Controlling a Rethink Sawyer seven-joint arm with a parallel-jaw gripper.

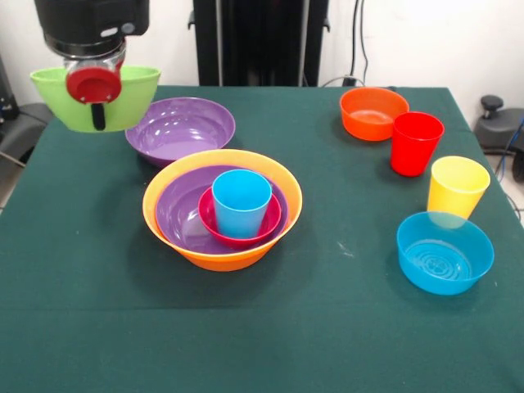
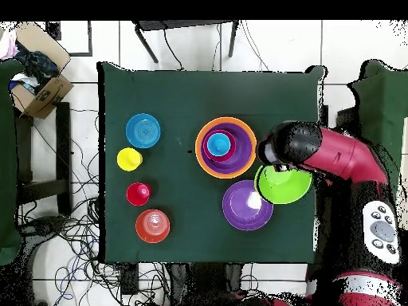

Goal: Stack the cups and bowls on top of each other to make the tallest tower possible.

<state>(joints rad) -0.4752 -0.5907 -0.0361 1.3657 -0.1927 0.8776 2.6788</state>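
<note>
The tower (image 1: 222,206) stands mid-table: a large orange bowl (image 1: 164,209) holding a purple bowl (image 1: 176,214), a small pink-red bowl (image 1: 246,237) and the blue cup (image 1: 241,201); it also shows in the overhead view (image 2: 226,147). My gripper (image 1: 97,102) is shut on the rim of the lime green bowl (image 1: 135,98), held in the air at the far left, above the table edge (image 2: 284,184). A second purple bowl (image 1: 180,127) sits beside it. The small orange bowl (image 1: 373,113), red cup (image 1: 416,143), yellow cup (image 1: 457,187) and small blue bowl (image 1: 444,252) stand at the right.
The green tablecloth (image 1: 327,327) covers the table. In the overhead view a cardboard box (image 2: 38,76) sits off the table at top left, with cables (image 2: 76,231) on the floor.
</note>
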